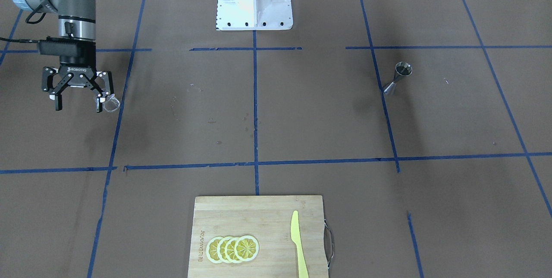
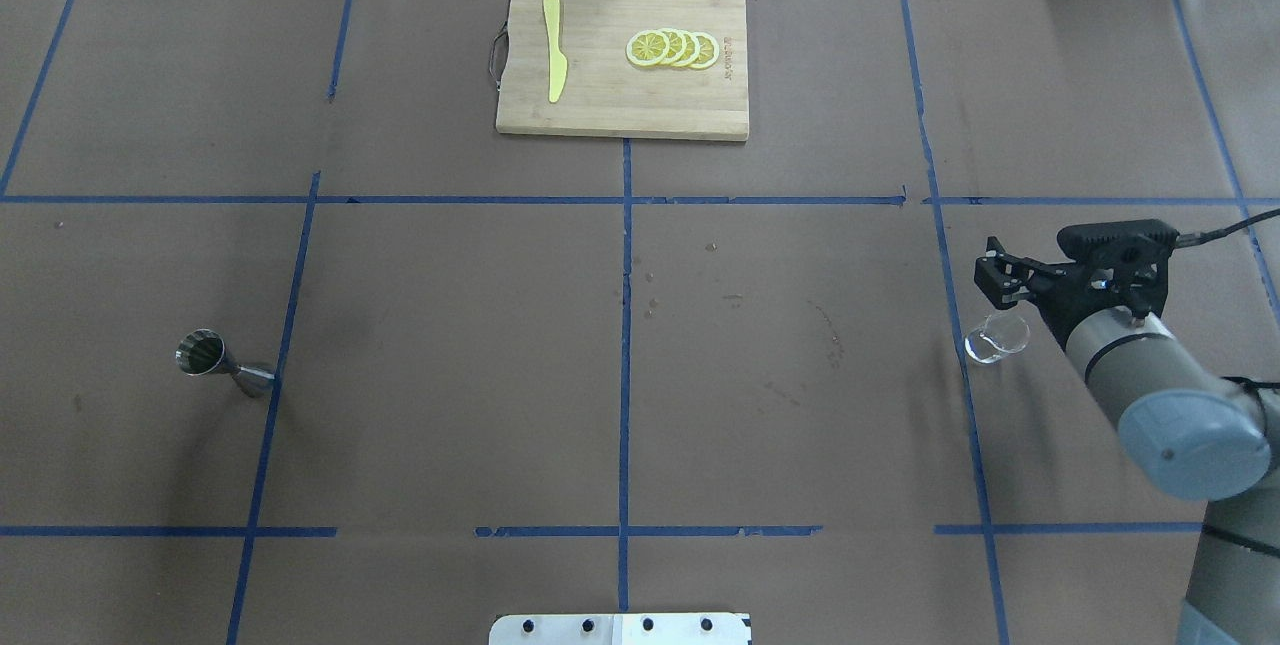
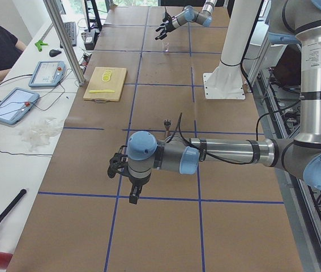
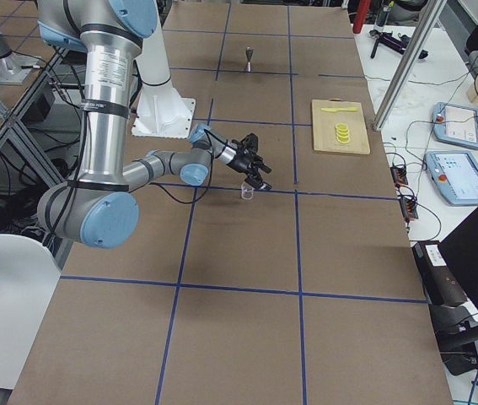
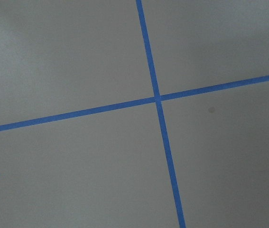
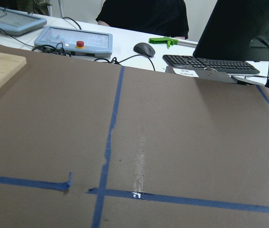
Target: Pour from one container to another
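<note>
The right arm's black two-finger tool (image 1: 79, 106) hangs low over the counter (image 1: 310, 118), fingers spread wide and gripping nothing. The small clear glass measuring cup (image 1: 111, 104), short and round, is just outside one fingertip. I can't say whether it touches that fingertip or sits just clear of it. From the side it looks to be standing on the paper.

Far across the counter, the shiny stainless-steel hourglass jigger (image 1: 396, 79) stands upright by itself. Its two cones meet at a narrow waist, the open mouth faces up, and the foot rests right at a line of blue tape (image 1: 255, 110). It is well apart from the cup.

The counter itself is matte brown paper, ruled into big squares by that tape. At the operators' edge lies a pale wooden cutting board (image 1: 241, 213) with a thin metal handle. On it are four yellow lemon slices (image 1: 233, 248) overlapping in a row, with a flat yellow knife (image 1: 297, 243) alongside.

The left arm stretches out well above the counter, its tool (image 3: 133, 195) pointing down near a tape crossing. I can't tell whether it is open or closed.
</note>
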